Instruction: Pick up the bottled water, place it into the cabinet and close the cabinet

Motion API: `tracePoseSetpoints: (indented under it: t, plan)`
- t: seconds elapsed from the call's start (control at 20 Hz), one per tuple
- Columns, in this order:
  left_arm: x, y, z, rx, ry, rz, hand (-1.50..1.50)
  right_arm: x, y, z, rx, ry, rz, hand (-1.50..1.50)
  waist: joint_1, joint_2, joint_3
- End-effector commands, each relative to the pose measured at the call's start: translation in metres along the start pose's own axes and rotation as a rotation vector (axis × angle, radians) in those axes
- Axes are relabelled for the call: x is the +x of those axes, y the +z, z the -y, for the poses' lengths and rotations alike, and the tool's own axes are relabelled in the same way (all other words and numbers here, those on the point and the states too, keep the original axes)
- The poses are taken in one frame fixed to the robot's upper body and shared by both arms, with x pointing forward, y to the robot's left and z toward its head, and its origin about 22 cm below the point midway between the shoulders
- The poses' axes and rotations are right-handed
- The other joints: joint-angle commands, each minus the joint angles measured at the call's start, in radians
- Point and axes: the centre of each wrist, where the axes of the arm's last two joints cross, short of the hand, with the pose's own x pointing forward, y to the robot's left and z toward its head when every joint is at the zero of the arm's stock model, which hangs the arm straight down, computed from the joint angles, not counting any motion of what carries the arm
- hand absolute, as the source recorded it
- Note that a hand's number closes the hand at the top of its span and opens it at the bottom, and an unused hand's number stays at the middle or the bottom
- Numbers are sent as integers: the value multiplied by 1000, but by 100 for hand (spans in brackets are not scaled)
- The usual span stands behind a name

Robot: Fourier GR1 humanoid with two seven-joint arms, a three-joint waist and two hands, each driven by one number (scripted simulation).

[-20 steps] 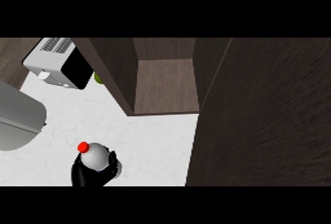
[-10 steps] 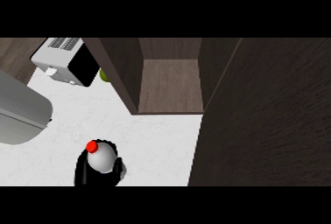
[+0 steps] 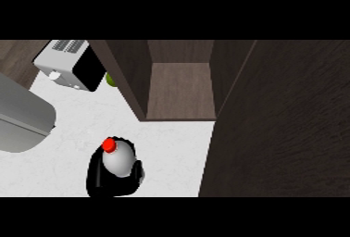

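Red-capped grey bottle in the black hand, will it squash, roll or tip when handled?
Probably stiff: the red-capped grey bottle shows no dent inside the black left hand's curled fingers. Its round body would likely roll if laid on the white counter.

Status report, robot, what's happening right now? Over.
Left hand curled round bottled water. Right hand unseen. Cabinet open, nothing blocking it.
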Motion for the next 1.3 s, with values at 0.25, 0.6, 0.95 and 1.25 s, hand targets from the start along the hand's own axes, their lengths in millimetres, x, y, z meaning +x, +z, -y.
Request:
tracePoseSetpoints:
  t: [0.25,0.6,0.95,1.25]
  plan:
    - [33,-28,41,-40,-36,49,150,22,13,-5,-18,36,49,-150,-3,-1,-1]
    - [49,-77,101,-65,-53,25,150,7,5,3,-16,44,72,-150,-7,3,1]
    - [49,-104,115,-26,-119,100,150,12,20,3,-9,33,78,-150,-10,1,1]
    - [43,-146,124,-5,-176,56,150,7,15,1,-18,33,67,-150,-12,4,0]
